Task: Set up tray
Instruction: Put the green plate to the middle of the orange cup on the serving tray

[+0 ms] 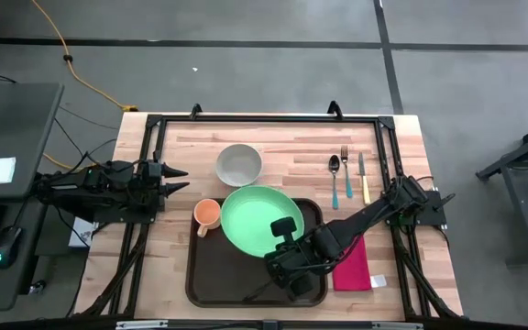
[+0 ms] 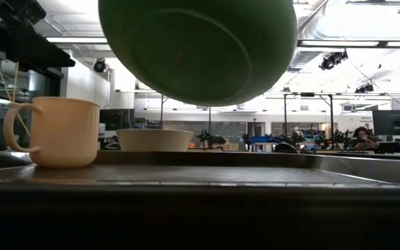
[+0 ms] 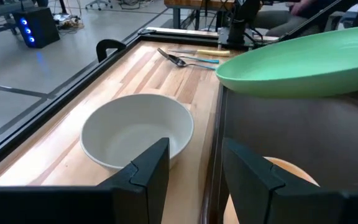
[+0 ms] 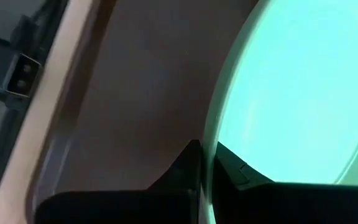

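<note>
Green plate [image 1: 257, 221] pinched by its rim in right tool [image 1: 289, 246], tilted above tray [image 1: 211, 275]; may slip; left tool [image 1: 174, 178] spread, idle.

You have one tray [image 1: 211, 277], one green plate [image 1: 250, 220], one white bowl [image 1: 238, 164], one orange mug [image 1: 207, 214], one spoon [image 1: 334, 174], one fork [image 1: 346, 170], one knife [image 1: 363, 176] and one red napkin [image 1: 353, 264].

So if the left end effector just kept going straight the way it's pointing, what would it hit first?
Probably the white bowl, straight ahead of the open left end effector on the tabletop; the orange cup sits just off its line, so depth leaves some doubt.
</note>
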